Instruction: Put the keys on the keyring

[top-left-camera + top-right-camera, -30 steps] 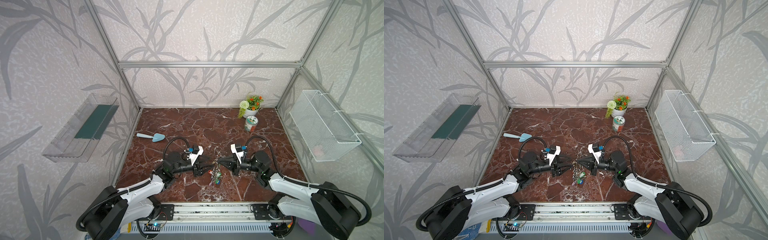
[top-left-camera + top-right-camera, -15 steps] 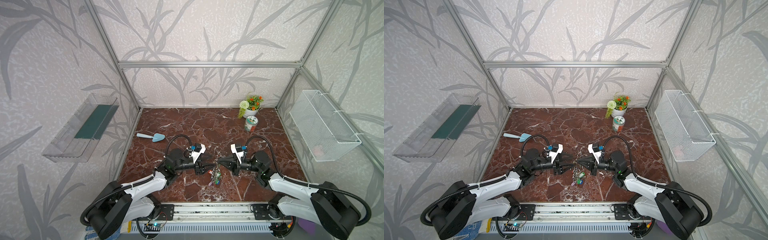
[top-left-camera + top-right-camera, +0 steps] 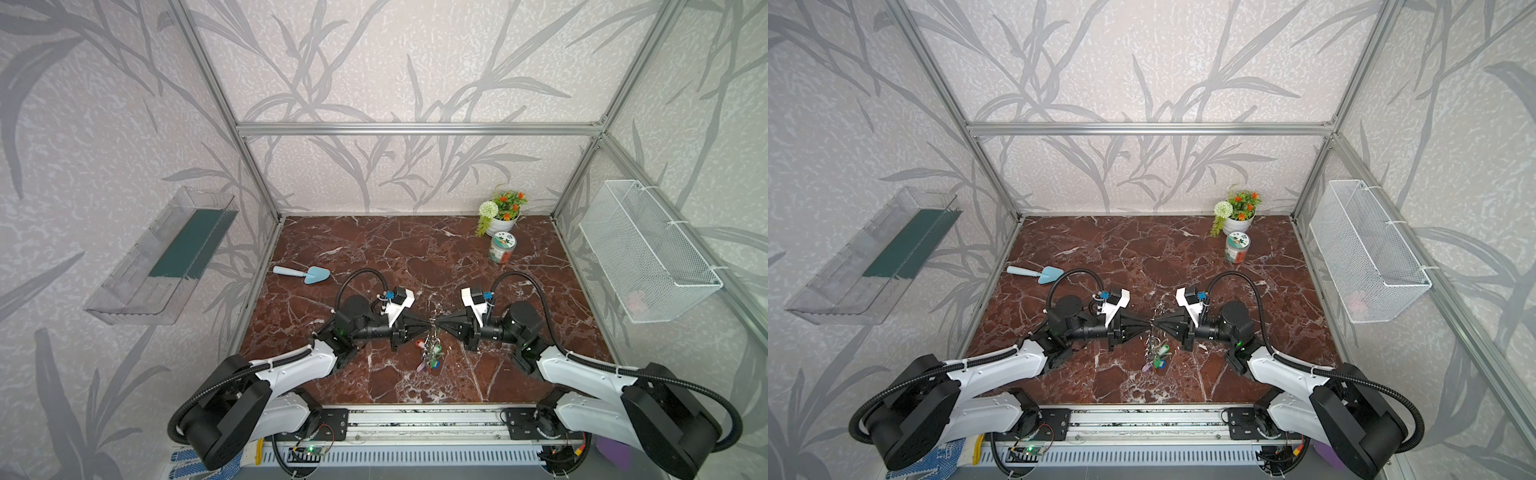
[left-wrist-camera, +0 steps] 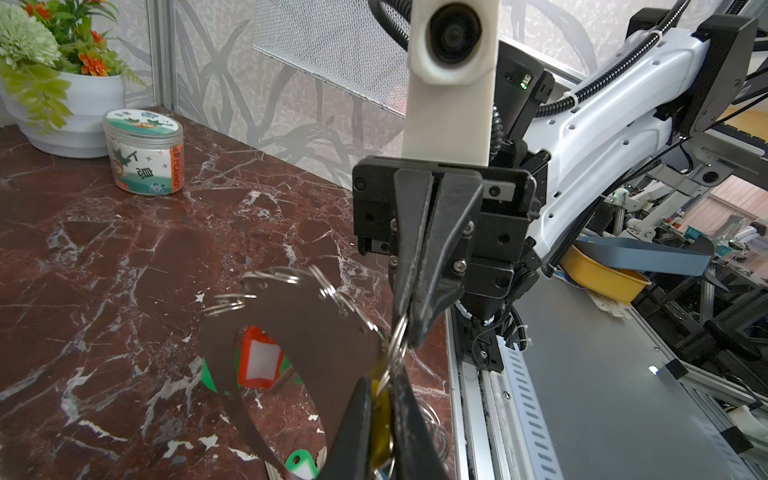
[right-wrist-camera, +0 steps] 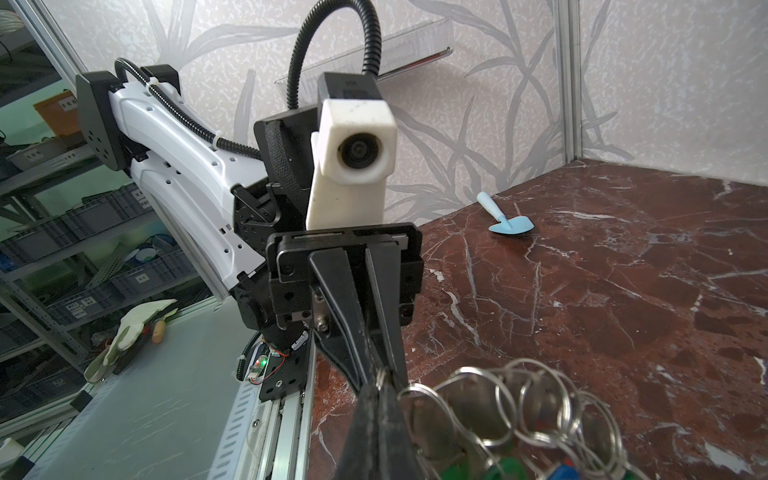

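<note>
Both grippers meet tip to tip above the front middle of the marble table (image 3: 374, 249). The keyring (image 4: 316, 316) is a wide grey metal hoop strung with small split rings and red and green tags. It hangs below the tips in both top views (image 3: 432, 353) (image 3: 1156, 353). My right gripper (image 5: 380, 380) (image 3: 437, 324) is shut on thin metal at the hoop's end. My left gripper (image 4: 381, 382) (image 3: 427, 325) is closed around the keys' yellow tag (image 4: 380, 411) and a ring above it. The key blades are hidden.
A blue trowel (image 3: 305, 274) lies at the left. A printed jar (image 3: 502, 247) and a flower pot (image 3: 500, 216) stand at the back right. A wire basket (image 3: 648, 257) hangs on the right wall, a clear shelf (image 3: 166, 257) on the left wall.
My left gripper has moved right to meet the right gripper's tips, and its jaws have closed from half open. The right gripper and hanging bunch have stayed put.
</note>
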`<state>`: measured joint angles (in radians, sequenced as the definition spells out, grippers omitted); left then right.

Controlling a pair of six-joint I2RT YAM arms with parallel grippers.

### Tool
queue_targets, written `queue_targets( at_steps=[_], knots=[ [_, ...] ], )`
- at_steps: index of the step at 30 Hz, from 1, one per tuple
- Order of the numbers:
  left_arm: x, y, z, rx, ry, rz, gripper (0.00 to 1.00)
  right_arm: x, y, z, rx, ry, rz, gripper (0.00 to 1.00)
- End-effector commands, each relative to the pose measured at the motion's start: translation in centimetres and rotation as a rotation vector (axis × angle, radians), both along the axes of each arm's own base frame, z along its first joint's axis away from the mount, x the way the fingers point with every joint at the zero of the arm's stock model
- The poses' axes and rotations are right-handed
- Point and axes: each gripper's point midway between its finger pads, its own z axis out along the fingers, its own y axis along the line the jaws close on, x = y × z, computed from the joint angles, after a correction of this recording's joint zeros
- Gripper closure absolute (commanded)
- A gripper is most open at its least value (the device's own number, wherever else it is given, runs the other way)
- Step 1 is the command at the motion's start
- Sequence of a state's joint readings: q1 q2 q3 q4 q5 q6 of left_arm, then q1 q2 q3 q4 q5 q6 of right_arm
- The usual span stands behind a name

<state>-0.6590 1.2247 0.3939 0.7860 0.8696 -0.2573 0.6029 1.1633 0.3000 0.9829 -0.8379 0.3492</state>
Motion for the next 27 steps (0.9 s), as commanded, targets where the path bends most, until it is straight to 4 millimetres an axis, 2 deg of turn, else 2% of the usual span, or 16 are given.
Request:
queue_targets(
  at_steps=[1, 6, 13, 21, 27],
  knots=[
    [0.0, -0.1, 1.6, -0.033, -0.037, 0.0, 0.91, -0.4, 0.0, 2.3, 0.057, -0.089, 0.012, 1.0],
    [0.5, 0.4, 1.5, -0.018, -0.034, 0.057, 1.0, -0.4, 0.0, 2.3, 0.057, -0.088, 0.012, 1.0],
    [1.1, 0.6, 0.5, 0.023, 0.014, 0.11, 1.0, -0.5, 0.0, 2.5, 0.062, -0.093, 0.013, 1.0],
    [1.1, 0.6, -2.1, 0.132, 0.073, 0.161, 1.0, -0.7, -0.1, 2.7, 0.069, -0.097, 0.018, 1.0],
    [1.5, -0.3, -2.9, 0.168, 0.118, 0.132, 1.0, -0.7, -0.1, 2.8, 0.071, -0.097, 0.022, 1.0]
  ],
)
